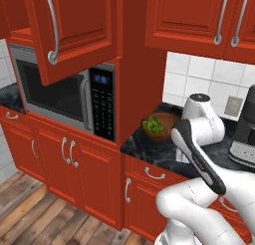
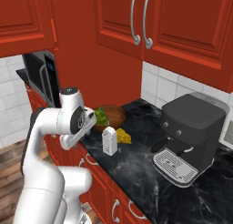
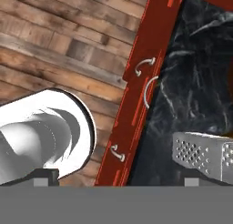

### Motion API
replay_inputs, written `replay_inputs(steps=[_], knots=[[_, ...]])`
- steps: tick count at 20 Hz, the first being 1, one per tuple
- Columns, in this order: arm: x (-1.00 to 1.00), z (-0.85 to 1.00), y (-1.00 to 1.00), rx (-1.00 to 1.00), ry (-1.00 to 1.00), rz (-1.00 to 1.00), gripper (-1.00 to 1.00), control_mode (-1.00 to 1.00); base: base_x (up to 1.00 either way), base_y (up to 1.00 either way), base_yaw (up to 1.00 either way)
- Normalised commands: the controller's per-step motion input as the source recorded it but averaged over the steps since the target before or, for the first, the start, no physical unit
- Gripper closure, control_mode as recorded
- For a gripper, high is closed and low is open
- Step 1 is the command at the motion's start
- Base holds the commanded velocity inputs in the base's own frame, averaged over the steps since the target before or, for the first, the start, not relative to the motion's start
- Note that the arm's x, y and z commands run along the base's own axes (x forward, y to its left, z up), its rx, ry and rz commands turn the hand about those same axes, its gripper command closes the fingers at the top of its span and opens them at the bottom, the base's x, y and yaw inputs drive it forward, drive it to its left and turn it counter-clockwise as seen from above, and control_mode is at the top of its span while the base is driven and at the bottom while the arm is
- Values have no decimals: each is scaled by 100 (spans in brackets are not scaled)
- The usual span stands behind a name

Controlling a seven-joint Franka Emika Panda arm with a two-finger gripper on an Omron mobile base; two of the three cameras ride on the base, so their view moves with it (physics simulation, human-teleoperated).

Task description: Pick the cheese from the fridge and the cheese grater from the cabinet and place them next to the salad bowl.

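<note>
The cheese grater (image 2: 109,141) stands upright near the front edge of the dark marble counter (image 2: 150,173), with the cheese (image 2: 123,136) touching it at its 2 o'clock and the brown salad bowl (image 2: 111,116) of green leaves just behind at 12, while open counter runs on toward the black coffee machine (image 2: 189,136) at 3 o'clock. The gripper (image 3: 118,182) hangs over the counter's front edge with its fingers spread wide and nothing between them, the grater's dotted face (image 3: 202,157) at its 3 o'clock and wooden floor (image 3: 59,45) at 10. The left base view adds a microwave (image 1: 64,92) under a swung-open red cabinet door (image 1: 69,30) at 10 o'clock.
</note>
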Motion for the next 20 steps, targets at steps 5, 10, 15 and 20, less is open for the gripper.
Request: replay_inputs(steps=[5,10,15,20], knots=[[52,0,50,45,-5,-18,-100,-100,0,0,0],[42,0,80,7,-10,-18,-100,-100,0,0,0],[10,3,46,-5,4,-19,-100,-100,0,0,0],[-31,5,7,-16,6,-11,-100,-100,0,0,0]])
